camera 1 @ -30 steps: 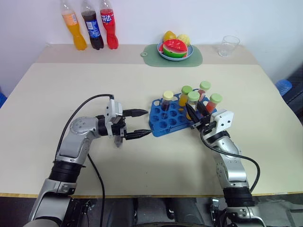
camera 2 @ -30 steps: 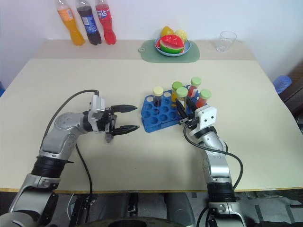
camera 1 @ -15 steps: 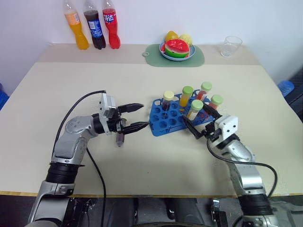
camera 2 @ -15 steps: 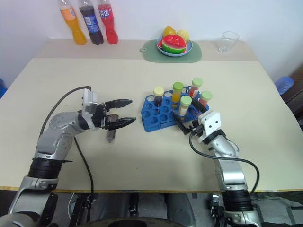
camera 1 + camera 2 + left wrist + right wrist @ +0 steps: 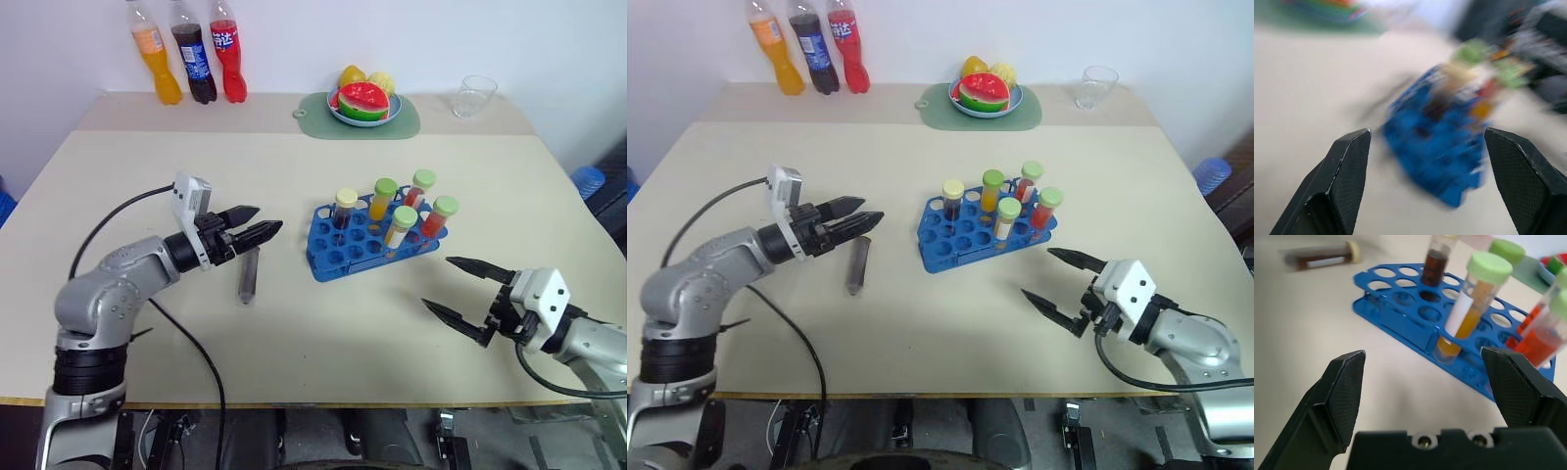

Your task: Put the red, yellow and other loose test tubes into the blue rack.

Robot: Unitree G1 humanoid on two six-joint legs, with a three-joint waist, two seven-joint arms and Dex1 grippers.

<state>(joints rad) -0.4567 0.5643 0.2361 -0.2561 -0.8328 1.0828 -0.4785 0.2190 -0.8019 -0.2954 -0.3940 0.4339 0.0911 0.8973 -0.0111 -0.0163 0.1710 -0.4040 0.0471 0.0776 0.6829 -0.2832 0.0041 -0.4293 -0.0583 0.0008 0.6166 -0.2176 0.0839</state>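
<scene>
I am at a big cream table by a white wall. In the middle of it sits the blue rack. 5 test tubes stand up in it: 1 with a pale yellow cap and dark stuff, 1 with a green cap and orange stuff, 1 with a green cap and red stuff, 1 with a green cap and yellow stuff, and 1 with a green cap and red stuff at the right end.

1 more tube, the dark loose tube, lies flat on the table just left of the rack.

My left pincer hangs above the far end of that loose tube, not touching it. Its 2 fingers are apart and hold nothing. It points right, toward the rack.

My right pincer is near me, to the right of the rack and well apart from it. Its fingers are spread wide and hold nothing.

Far away I see 3 drink bottles, a plate of fruit on a green mat, and a clear cup.
</scene>
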